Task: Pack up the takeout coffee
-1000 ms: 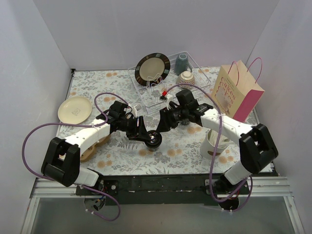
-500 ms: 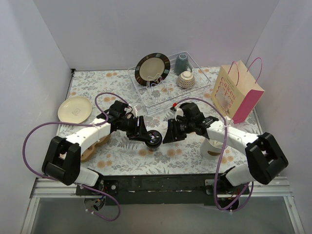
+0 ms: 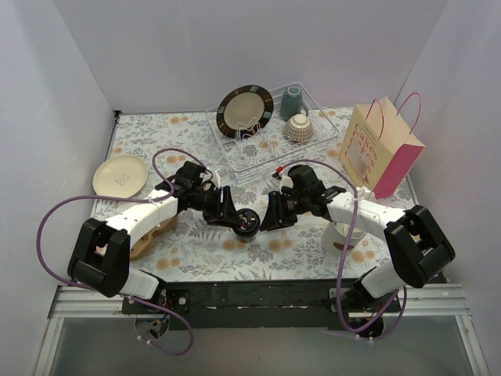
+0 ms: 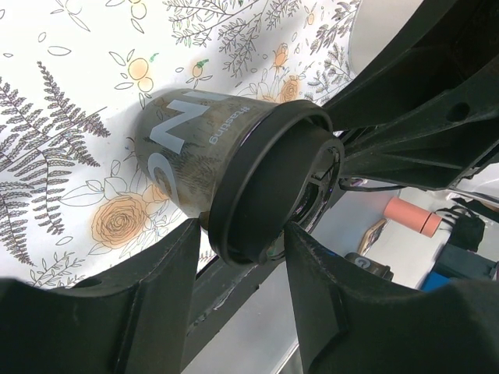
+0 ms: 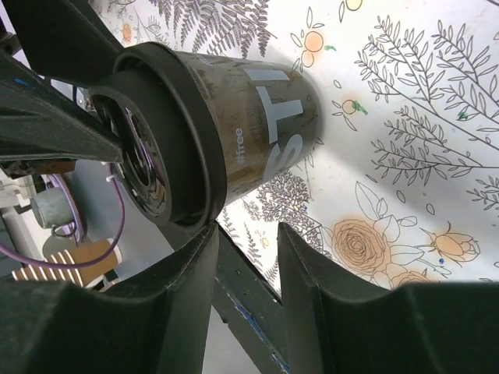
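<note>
Gripping lidded black cup [image 5: 234, 101] lettered "#free", left pincer [image 4: 242, 234]; right pincer [image 5: 246, 234] narrowly parted beside it.

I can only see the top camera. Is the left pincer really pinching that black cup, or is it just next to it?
Observer: It's pinching. The left wrist camera shows the left pincer closed on the cup's black lid, touching it on both sides.
Operator: What about the other arm?
Observer: Its own camera shows the right pincer open. The cup looks just past its fingertips, not between them.
Operator: Is anything written on the cup?
Observer: Yes, there are big white letters on its side, which the top camera doesn't show.
</note>
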Robot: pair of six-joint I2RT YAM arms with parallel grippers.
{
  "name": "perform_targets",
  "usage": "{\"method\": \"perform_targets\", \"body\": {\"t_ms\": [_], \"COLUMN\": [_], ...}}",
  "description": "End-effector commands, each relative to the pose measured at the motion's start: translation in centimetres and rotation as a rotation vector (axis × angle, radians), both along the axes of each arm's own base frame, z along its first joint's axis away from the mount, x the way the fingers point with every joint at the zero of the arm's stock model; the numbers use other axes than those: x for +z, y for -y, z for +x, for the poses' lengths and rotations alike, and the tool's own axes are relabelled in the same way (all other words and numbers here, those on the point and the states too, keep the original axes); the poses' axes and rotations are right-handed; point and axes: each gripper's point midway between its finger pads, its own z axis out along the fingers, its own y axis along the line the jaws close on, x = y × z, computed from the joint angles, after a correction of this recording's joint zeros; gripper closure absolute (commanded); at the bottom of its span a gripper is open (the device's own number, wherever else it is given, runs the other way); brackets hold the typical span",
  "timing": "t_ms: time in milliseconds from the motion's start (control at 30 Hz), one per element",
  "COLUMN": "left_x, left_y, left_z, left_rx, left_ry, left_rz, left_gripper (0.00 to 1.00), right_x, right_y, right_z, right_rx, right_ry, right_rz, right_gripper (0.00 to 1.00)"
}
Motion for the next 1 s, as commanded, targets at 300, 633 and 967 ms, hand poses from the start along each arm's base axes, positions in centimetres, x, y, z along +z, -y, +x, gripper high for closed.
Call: {"method": "perform_targets", "body": {"t_ms": [300,633,967], "left_x": [-3.4,-3.8,-4.9], "left_y": [-2.0,-2.2,-2.2], "left_z": [0.1,0.0,-0.4], "left_rx": [0.038,0.037,0.031], "left_ry": [-0.022,-0.03,-0.053], "left_rz": [0.165,0.172,0.177], "left_gripper": [0.56,0.56,0.57], "right_x": [3.8,2.0,-2.0], "right_y": [-2.0,-1.6,0.0], "right_z": [1.0,1.6,1.7], "right_rx": [0.036,-0.004,-0.061], "right_ry": [0.061,0.041,0.012], "right_rz": [0.129,0.063,-0.057], "right_gripper": [0.49,0.54,0.66]}}
